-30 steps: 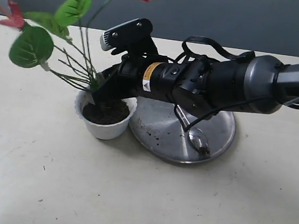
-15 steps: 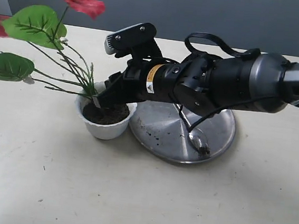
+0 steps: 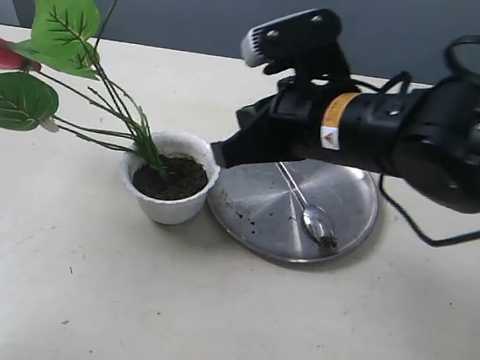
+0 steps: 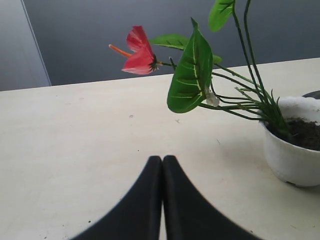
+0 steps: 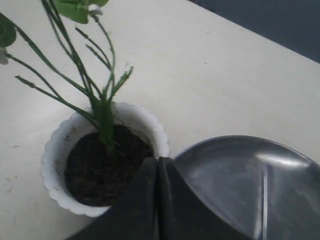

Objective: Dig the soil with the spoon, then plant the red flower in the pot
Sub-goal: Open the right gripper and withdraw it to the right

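The red flower [image 3: 64,61] stands with its dark base in the soil [image 3: 174,180] of the white pot [image 3: 166,210], its stems leaning left. My right gripper [image 3: 219,154] is shut and empty, hovering just right of the pot's rim, clear of the stems. The spoon [image 3: 308,212] lies on the steel plate [image 3: 251,200], dirt on its bowl. In the right wrist view the gripper [image 5: 157,161] sits above the gap between pot [image 5: 55,150] and plate [image 5: 235,170]. My left gripper [image 4: 162,159] is shut over bare table, left of the pot [image 4: 290,157] and flower [image 4: 140,54].
Crumbs of soil dot the plate's left part near the pot. The beige table [image 3: 126,305] spreads all around. A dark grey wall runs behind the table's far edge. The right arm's black body [image 3: 397,136] hangs over the plate.
My right gripper has let go of the flower's stems and drawn back up and to the right. The flower has stayed in the pot, its blooms swinging as it settled.
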`<control>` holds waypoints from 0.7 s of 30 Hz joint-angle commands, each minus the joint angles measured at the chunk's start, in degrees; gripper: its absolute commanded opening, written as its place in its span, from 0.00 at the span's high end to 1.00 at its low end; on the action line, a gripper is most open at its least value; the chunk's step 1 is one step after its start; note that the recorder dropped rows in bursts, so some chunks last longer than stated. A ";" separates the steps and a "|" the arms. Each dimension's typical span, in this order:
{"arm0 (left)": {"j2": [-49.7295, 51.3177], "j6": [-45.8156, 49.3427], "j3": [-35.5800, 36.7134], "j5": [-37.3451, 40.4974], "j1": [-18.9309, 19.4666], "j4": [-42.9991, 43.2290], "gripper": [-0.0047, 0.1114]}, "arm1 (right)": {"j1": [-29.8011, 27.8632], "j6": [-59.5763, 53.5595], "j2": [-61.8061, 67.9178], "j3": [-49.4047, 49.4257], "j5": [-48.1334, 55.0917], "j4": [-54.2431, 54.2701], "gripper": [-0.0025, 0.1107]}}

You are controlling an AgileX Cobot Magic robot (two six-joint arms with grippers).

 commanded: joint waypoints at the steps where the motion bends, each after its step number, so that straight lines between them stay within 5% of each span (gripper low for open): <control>1: -0.07 -0.25 -0.13 -0.79 -0.31 0.02 0.95 | -3.86 0.12 -10.59 3.21 6.02 -0.49 0.98; 12: -0.07 -0.25 -0.13 -0.79 -0.31 0.02 0.95 | -6.53 0.12 -36.38 3.84 18.38 -8.08 0.98; 16: -0.07 -0.25 -0.13 -0.79 -0.31 0.02 0.95 | -6.53 0.12 -40.76 3.84 30.96 -6.26 0.98; 21: -0.07 -0.25 -0.13 -0.79 -0.31 0.02 0.95 | -6.53 0.12 -41.46 3.84 33.93 -6.26 0.98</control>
